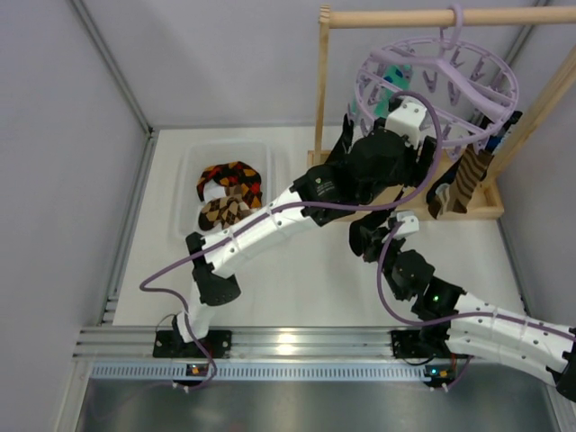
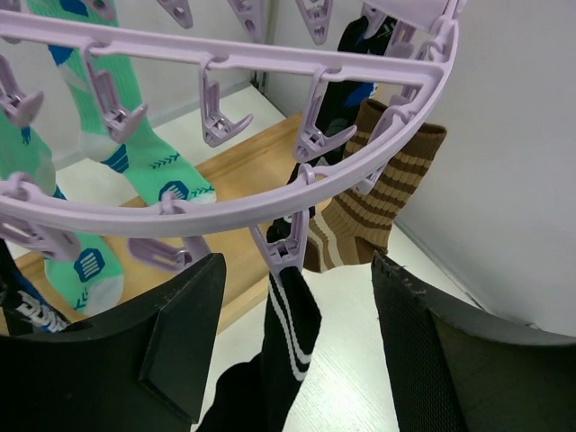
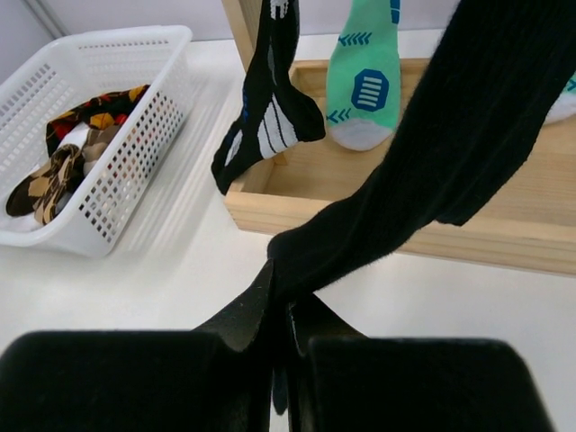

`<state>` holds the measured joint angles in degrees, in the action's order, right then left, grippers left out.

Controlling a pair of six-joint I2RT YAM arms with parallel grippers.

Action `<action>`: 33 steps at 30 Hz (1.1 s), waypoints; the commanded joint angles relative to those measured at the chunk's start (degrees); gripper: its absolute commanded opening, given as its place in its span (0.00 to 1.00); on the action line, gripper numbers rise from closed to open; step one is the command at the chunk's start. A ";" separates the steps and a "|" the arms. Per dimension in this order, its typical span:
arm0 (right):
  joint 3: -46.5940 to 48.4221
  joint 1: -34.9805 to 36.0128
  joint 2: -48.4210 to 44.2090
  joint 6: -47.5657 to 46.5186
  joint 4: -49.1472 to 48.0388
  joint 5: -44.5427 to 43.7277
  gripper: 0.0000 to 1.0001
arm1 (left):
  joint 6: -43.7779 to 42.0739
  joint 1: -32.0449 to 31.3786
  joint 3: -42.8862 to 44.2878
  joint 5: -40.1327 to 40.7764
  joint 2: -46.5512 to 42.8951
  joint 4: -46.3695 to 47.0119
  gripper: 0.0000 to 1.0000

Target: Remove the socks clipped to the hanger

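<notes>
Overhead, hanger: round lavender plastic drying ring with spokes and dangling clips, hooked on a smooth wooden rail at the far right of the table.
Overhead, socks: ribbed brown striped sock hanging below the ring's right side.
Overhead, basket: white perforated plastic basket at the far left, with brown-orange argyle socks bunched inside.
Left wrist, socks: soft mint patterned socks clipped at the left. Black sock with white stripes hanging from a lavender clothespin clip on the ring's near rim.
Left wrist, left claw: spread wide, a flat black finger on either side of the striped black sock just under its clip. No contact visible.
Right wrist, right claw: closed tight on the low end of a plain black knit sock, which stretches up to the right across a pale wooden base tray.
</notes>
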<state>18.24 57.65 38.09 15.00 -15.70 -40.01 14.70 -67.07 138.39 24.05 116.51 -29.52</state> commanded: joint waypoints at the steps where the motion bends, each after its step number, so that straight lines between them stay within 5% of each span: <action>1: 3.56 1.24 -0.29 -0.41 0.50 0.11 0.00 | -1.69 -0.08 2.50 0.98 1.53 2.62 0.70; 26: 3.21 1.41 0.94 1.61 0.06 3.36 0.00 | -3.89 1.06 2.33 2.49 6.01 8.77 0.63; 33: 2.59 1.77 0.32 1.78 0.41 3.01 0.00 | -5.29 1.15 2.32 2.93 5.92 10.71 0.40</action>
<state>19.22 58.04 39.00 15.97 -14.94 -37.34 10.66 -66.00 138.67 26.46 123.20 -23.49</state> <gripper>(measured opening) 0.004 0.413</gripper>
